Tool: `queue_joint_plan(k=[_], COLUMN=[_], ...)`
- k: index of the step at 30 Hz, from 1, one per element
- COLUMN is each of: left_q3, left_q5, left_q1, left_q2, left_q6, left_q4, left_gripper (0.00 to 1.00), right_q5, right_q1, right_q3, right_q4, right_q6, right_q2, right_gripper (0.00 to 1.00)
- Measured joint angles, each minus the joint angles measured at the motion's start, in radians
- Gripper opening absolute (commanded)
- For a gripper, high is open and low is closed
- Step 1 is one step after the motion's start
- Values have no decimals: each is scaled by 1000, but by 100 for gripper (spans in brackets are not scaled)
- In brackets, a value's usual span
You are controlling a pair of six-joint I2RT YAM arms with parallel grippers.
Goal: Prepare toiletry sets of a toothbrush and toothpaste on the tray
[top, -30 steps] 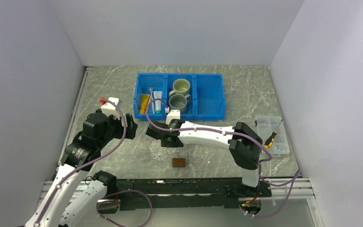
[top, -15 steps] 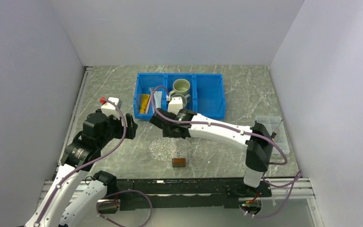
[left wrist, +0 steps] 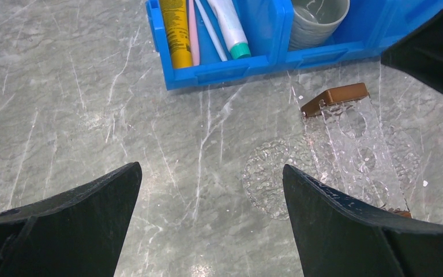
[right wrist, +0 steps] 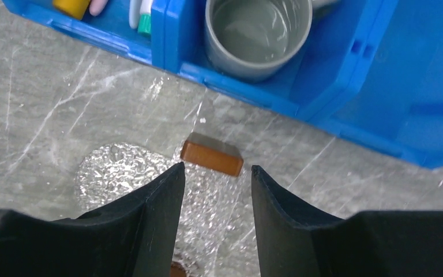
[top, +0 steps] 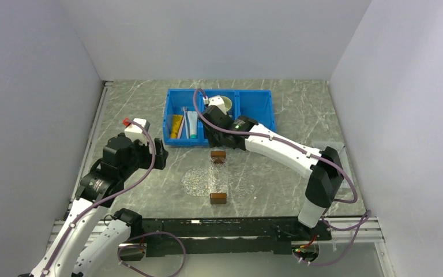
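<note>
Both toothpaste tubes lie in the left compartment of the blue bin (top: 259, 115): a yellow one (left wrist: 176, 32) and a white one with a teal cap (left wrist: 231, 26). Between them lie a pink toothbrush (left wrist: 193, 32) and a pale one (left wrist: 210, 29). The clear glittery tray (top: 199, 180) rests on the table in front of the bin. My right gripper (top: 212, 134) hovers open and empty at the bin's front wall. In the right wrist view its tips (right wrist: 217, 170) frame a brown block (right wrist: 213, 156). My left gripper (left wrist: 210, 168) hangs wide open over bare table, left of the tray (left wrist: 271, 179).
Two grey mugs stand in the bin's middle compartment, one (right wrist: 256, 34) right ahead of my right fingers. A second brown block (top: 218, 198) lies at the tray's near edge. A small clear box (top: 325, 145) sits at the far right, partly behind my right arm.
My right arm has swung from over the tray toward the bin, uncovering the far brown block, and its jaws have narrowed a little. The left arm has not moved.
</note>
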Motion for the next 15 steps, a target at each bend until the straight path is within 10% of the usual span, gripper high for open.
queue_joint_plan(k=[15], left_q3=[0], left_q5=[-8], left_q1=[0], left_q2=[20], left_q6=[0], left_q4=[-3], left_gripper=[100], right_q5=[-262], right_q1=[-125], right_q3=[-26], right_q4=[254], right_q6=[-523], right_q2=[90], right_gripper=[53])
